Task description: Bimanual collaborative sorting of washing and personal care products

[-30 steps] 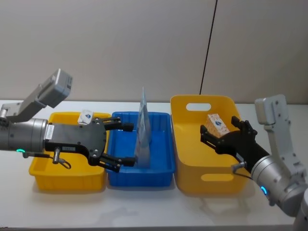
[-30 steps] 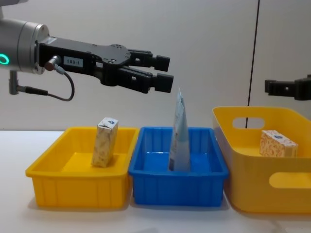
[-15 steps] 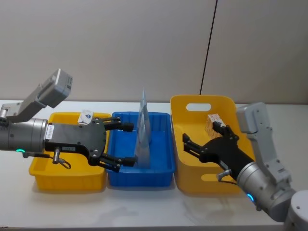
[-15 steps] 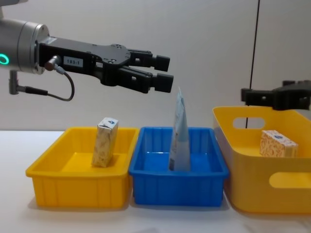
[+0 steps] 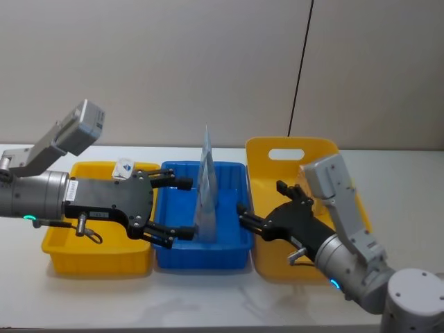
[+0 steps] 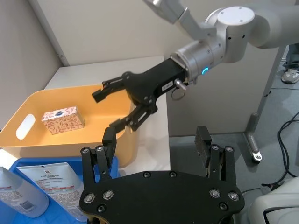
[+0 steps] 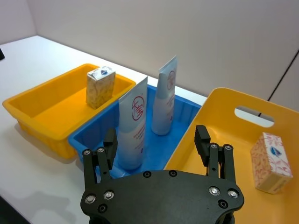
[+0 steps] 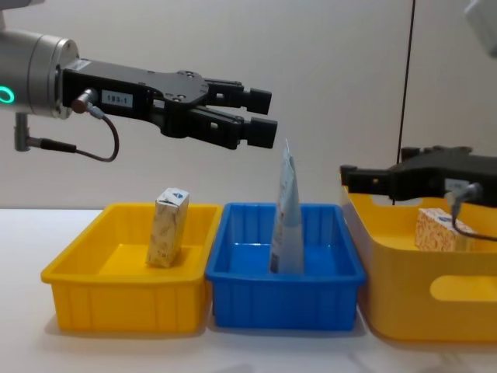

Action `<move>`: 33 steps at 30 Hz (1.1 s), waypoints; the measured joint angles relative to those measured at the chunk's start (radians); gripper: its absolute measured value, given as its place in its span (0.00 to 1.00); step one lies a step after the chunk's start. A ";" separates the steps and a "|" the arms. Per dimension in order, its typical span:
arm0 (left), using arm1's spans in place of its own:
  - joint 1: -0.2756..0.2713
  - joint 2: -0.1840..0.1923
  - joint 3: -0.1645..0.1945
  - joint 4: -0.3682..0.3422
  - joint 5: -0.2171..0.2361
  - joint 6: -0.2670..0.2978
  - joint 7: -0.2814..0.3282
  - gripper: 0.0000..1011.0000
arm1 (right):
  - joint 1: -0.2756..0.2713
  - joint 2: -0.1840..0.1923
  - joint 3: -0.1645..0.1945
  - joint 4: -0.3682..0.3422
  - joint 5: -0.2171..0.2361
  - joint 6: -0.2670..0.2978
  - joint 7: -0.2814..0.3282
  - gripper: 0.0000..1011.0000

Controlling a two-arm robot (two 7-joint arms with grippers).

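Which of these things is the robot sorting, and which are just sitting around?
For the job: left carton, right carton, two pouches, yellow tray, blue tray, yellow tub, left gripper and right gripper, both open.
Just around: table, wall.

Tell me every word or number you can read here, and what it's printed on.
"183-1" (second digit unsure): on the white sticker on the black body behind the left hand.
Pouches: a round red logo and lines of small print, too small to read.
Cartons: a blue mark on the white top, no legible words.
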State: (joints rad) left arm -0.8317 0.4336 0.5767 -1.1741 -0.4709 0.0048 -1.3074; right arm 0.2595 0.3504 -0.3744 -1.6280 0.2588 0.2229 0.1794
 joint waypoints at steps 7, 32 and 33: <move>0.000 0.000 0.000 0.000 0.000 0.000 0.000 0.99 | 0.035 -0.019 -0.026 0.063 -0.026 -0.032 0.020 0.99; 0.000 0.000 0.000 0.000 0.000 0.000 0.000 0.99 | 0.129 -0.100 -0.095 0.267 -0.146 -0.145 0.003 0.99; 0.000 0.000 0.000 0.000 0.000 0.000 0.000 0.99 | 0.136 -0.105 -0.098 0.280 -0.154 -0.153 0.000 0.99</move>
State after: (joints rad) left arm -0.8317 0.4337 0.5767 -1.1741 -0.4710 0.0047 -1.3074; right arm 0.3952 0.2457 -0.4727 -1.3481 0.1047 0.0699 0.1797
